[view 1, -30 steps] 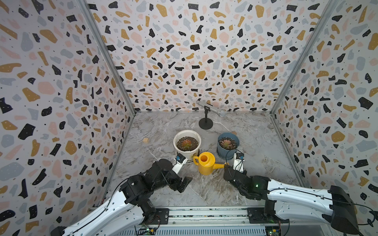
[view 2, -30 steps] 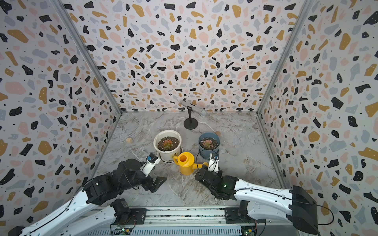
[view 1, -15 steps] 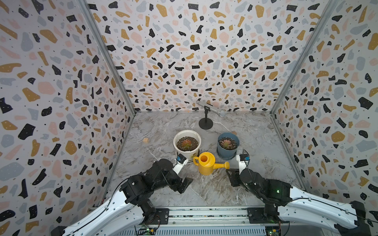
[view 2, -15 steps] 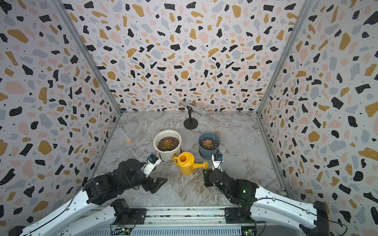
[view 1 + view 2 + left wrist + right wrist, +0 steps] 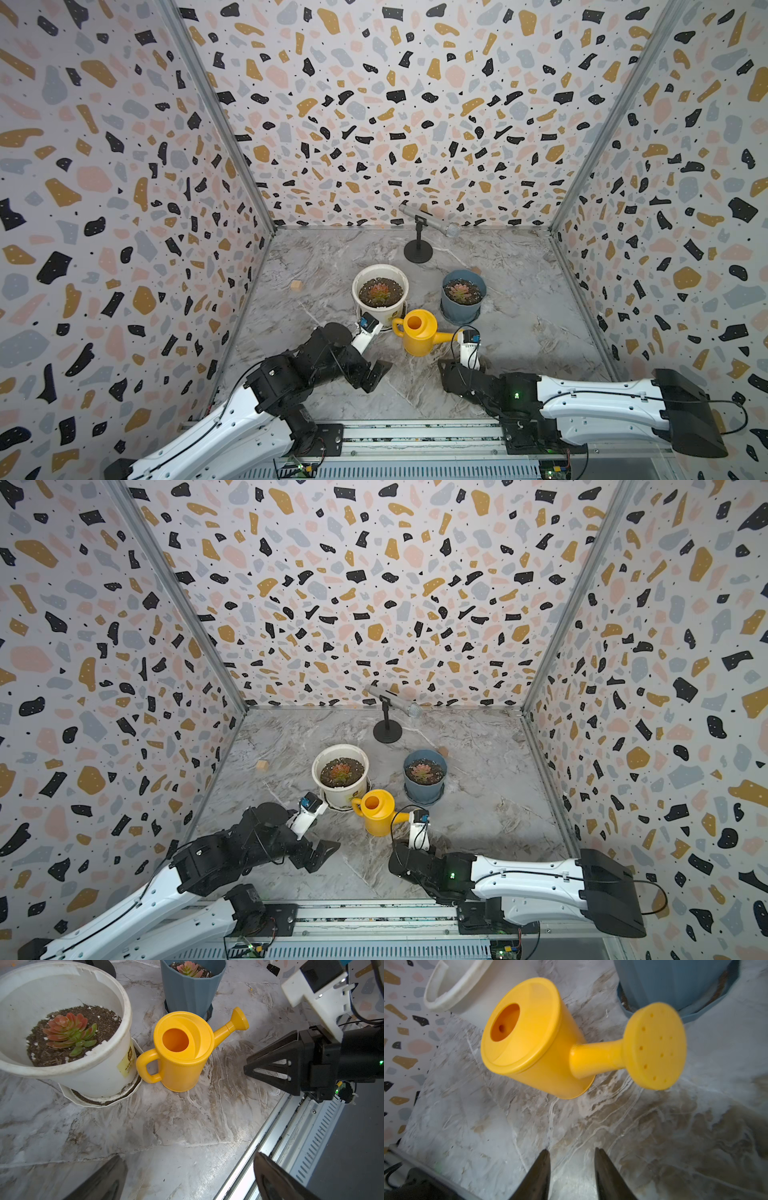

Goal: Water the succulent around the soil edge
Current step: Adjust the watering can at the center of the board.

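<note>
Presently: marble tabletop inside terrazzo-print walls. Left gripper raised over the near-left part, jaws spread wide, empty. Right gripper low at near centre-right, just near of the can's spout, jaws apart by a narrow gap, nothing between them. White pot mid-table, left of centre, on a saucer, with its own rosette. Blue-grey pot to its right, apart from it, upright on a saucer. Yellow watering can upright, near of and between the two pots, handle just beside the white pot, spout pointing right, touched by neither gripper. Microphone on stand at the far edge. Centred in the blue-grey pot, the succulent; around it, just inside the rim, the soil edge, dark, flecked white. Small wooden block well left of the white pot.
</note>
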Robot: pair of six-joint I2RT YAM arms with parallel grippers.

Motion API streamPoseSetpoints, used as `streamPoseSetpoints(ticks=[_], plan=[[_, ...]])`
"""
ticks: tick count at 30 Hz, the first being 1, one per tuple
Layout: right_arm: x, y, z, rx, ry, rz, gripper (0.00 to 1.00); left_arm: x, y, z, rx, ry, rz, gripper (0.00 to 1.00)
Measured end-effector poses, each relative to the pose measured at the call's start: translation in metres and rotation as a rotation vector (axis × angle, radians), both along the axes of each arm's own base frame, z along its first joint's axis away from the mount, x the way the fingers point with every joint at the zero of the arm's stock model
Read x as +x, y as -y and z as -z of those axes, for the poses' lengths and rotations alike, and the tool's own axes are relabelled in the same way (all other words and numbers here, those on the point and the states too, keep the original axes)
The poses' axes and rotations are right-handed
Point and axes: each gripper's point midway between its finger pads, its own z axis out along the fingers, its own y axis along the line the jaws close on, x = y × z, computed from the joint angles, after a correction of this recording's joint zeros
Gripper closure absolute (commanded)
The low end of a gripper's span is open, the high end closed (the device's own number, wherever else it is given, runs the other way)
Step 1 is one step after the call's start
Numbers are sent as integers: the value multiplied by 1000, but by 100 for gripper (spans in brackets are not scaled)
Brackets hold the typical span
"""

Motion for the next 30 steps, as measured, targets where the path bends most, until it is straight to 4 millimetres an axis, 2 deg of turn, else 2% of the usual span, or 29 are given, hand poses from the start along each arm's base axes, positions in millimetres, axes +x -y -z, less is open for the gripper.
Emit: streamPoseSetpoints(ticks=[8,19,27,30], plan=[[40,14,-7,-24,63,120,57,0,0,0,1,1,-1,1],[76,35,-7,-57,109,140,57,-2,2,0,-7,-7,12,1],[92,43,-11,-83,122,92,56,-6,9,2,-19,-35,47,1],[92,41,-12,-100,126,42,51,-7,11,7,-8,-55,56,0]])
